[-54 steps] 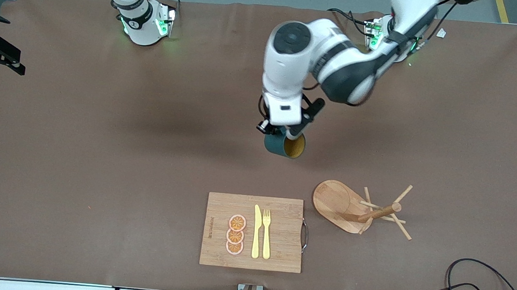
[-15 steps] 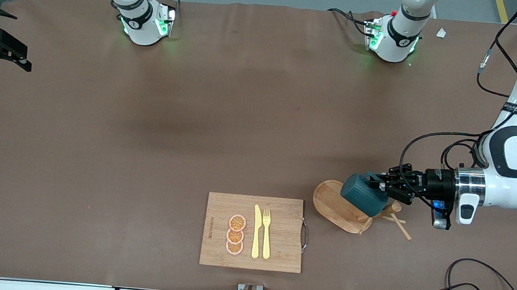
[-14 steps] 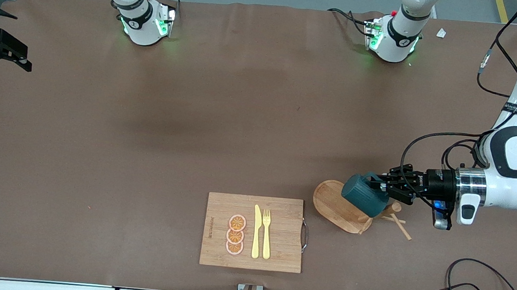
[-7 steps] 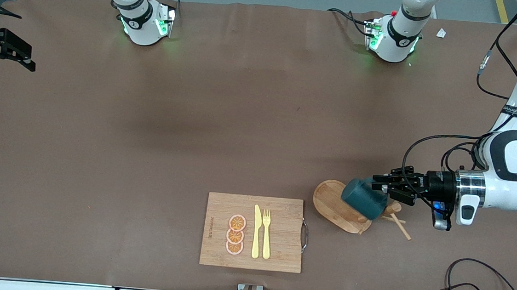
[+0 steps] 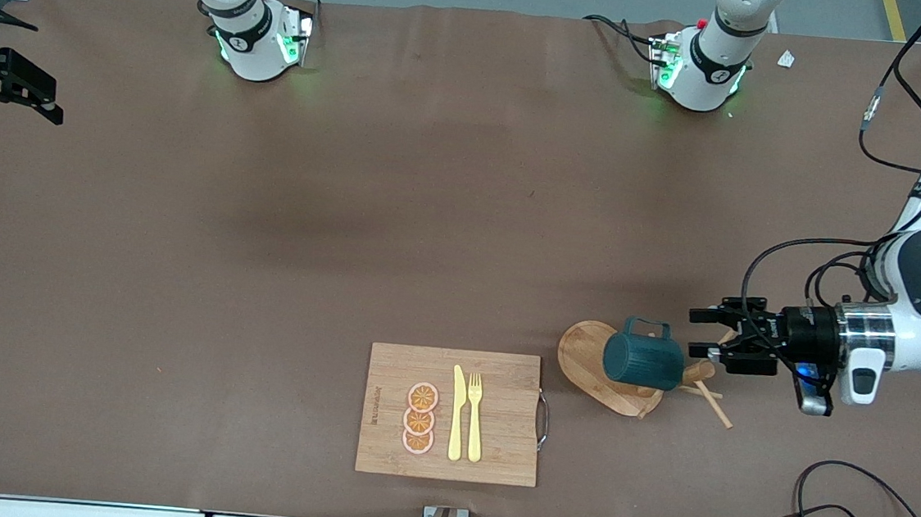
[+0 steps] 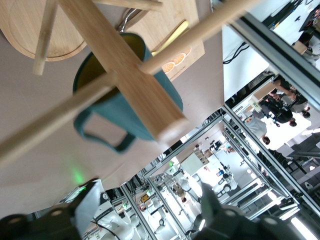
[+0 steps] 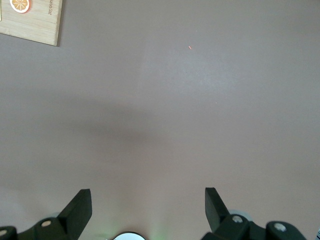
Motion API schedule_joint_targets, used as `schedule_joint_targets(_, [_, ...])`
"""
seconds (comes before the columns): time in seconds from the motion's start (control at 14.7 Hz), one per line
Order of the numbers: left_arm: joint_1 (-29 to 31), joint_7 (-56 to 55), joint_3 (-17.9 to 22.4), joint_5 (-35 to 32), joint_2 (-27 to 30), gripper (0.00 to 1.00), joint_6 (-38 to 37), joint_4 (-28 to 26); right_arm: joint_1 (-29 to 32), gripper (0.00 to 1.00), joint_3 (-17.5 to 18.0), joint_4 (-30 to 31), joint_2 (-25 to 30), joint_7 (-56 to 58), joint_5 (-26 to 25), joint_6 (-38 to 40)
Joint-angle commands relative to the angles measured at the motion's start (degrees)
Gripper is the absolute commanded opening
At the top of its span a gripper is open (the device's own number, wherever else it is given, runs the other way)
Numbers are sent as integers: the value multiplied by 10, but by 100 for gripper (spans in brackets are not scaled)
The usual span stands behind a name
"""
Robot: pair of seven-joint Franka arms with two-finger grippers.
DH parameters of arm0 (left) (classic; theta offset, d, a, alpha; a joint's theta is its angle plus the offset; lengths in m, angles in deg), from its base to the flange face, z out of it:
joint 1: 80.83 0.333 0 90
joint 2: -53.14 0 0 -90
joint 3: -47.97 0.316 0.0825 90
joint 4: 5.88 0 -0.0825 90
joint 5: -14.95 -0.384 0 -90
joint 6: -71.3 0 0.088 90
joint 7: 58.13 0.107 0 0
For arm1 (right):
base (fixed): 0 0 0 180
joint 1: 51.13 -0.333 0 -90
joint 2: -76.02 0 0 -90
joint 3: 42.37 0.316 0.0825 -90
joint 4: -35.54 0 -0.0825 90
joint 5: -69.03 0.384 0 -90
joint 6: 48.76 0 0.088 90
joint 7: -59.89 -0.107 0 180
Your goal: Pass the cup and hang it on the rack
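In the front view the left gripper (image 5: 703, 341) hovers over the rack (image 5: 593, 363), by the peg ends that point toward the left arm's end of the table, with its jaws spread wide and nothing between them. The cup (image 5: 642, 362) is just off the fingertips, clear of them, lying on its side over the rack's oval base, its loop handle turned up toward the robots' bases; it seems to hang on a peg, though the peg itself is hidden under the cup here. A cutting board (image 5: 451, 414) lies on the table well away from this gripper, toward the right arm's end, carrying three orange slices (image 5: 420, 418), a yellow knife (image 5: 456, 413) and a yellow fork (image 5: 474, 417). The right gripper (image 5: 9, 87) waits at the right arm's end of the table, near the table's edge. In the left wrist view the rack's post (image 6: 125, 70) and pegs cross close in front of the camera, and the cup (image 6: 122, 102) sits against them with a peg across its yellow mouth, its handle free. The fingers (image 6: 30, 225) at the picture's edge are apart and empty. In the right wrist view the right gripper (image 7: 148, 212) stands open over bare table (image 7: 175, 110), holding nothing, with a corner of the cutting board (image 7: 30, 20) some way off.
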Motion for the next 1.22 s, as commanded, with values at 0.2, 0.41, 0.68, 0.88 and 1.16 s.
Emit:
schedule_joint_targets(0.2, [5, -42, -6, -124, 155, 100, -53, 10, 0, 100, -2, 1, 7, -7, -3, 6])
schedule_joint_targets(0.41, [5, -19, -48, -286, 159, 100, -141, 60, 0, 100, -3, 1, 6, -7, -3, 7])
schedule_joint_targets(0.68, [5, 42, -124, -459, 161, 100, -161, 71, 0, 100, -3, 1, 6, -7, -3, 7])
schedule_joint_targets(0.88, [8, 138, -130, -487, 206, 100, -178, 71, 1, 100, -3, 1, 6, -7, -3, 7])
schedule_joint_targets(1.16, [-1, 261, -86, -481, 281, 100, -214, 92, 1, 100, -3, 1, 6, -7, -3, 7])
